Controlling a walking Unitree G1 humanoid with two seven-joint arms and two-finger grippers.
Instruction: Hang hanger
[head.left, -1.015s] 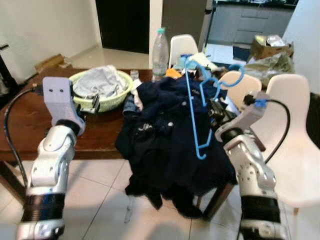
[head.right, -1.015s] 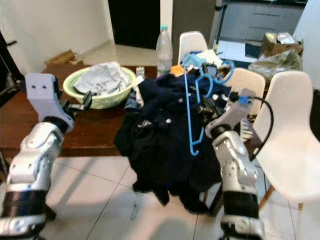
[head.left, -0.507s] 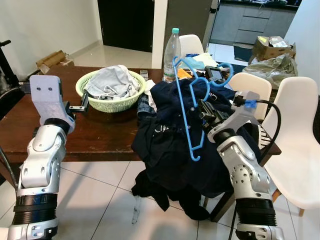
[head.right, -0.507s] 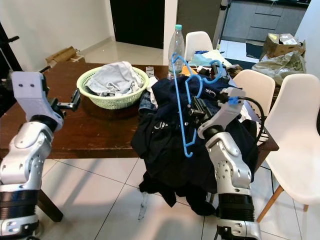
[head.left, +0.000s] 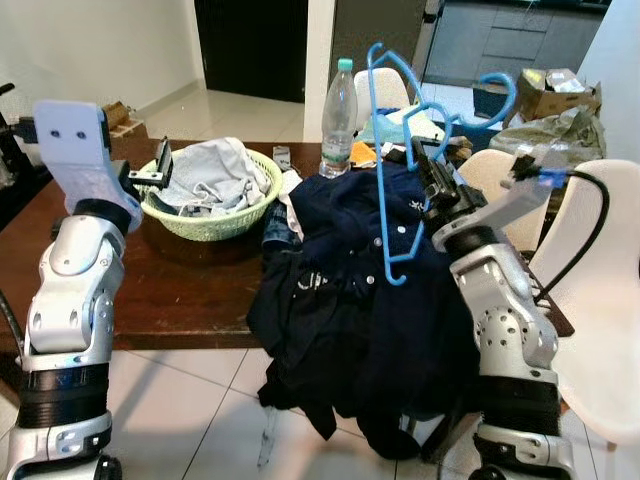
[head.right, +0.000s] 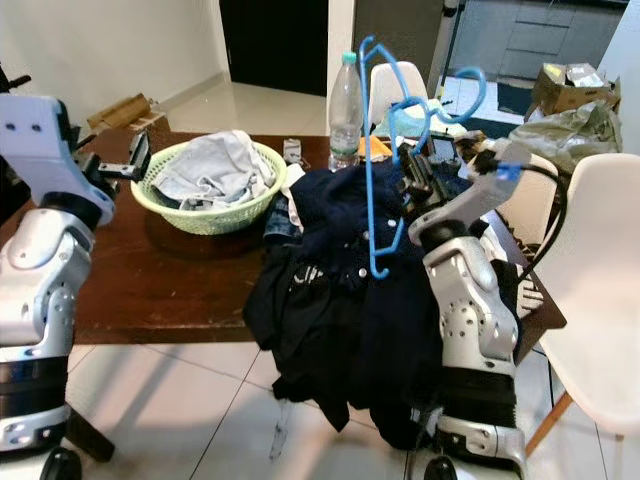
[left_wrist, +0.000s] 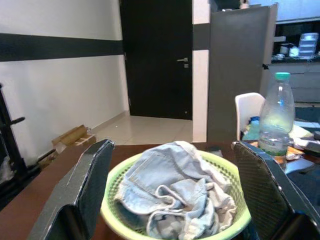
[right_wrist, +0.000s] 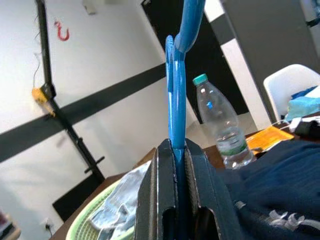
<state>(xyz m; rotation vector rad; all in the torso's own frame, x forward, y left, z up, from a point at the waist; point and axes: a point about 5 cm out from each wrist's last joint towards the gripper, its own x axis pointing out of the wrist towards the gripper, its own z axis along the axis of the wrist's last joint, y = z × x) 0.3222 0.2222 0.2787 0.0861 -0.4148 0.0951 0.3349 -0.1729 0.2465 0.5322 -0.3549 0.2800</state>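
Note:
A light blue plastic hanger (head.left: 377, 160) stands nearly upright above a heap of dark navy clothing (head.left: 350, 290) that hangs over the table's front edge. My right gripper (head.left: 428, 170) is shut on the hanger's lower part. In the right wrist view, both black fingers (right_wrist: 162, 200) clamp the blue bar (right_wrist: 176, 100). My left gripper (head.left: 160, 172) is raised at the left rim of a green basket (head.left: 205, 222) and stands open. In the left wrist view its fingers (left_wrist: 90, 180) frame the basket (left_wrist: 112, 222) without touching it.
Pale denim laundry (head.left: 215, 170) fills the basket on the dark wooden table (head.left: 180, 290). A clear bottle with a green cap (head.left: 338, 110) stands behind the clothes. White chairs (head.left: 600, 270) crowd the right side. A dark doorway (head.left: 250, 45) lies beyond, and tiled floor (head.left: 190, 400) lies in front.
The right gripper has lifted the hanger higher and tipped it more upright. The left arm has risen toward the basket's rim. The camera view has also shifted.

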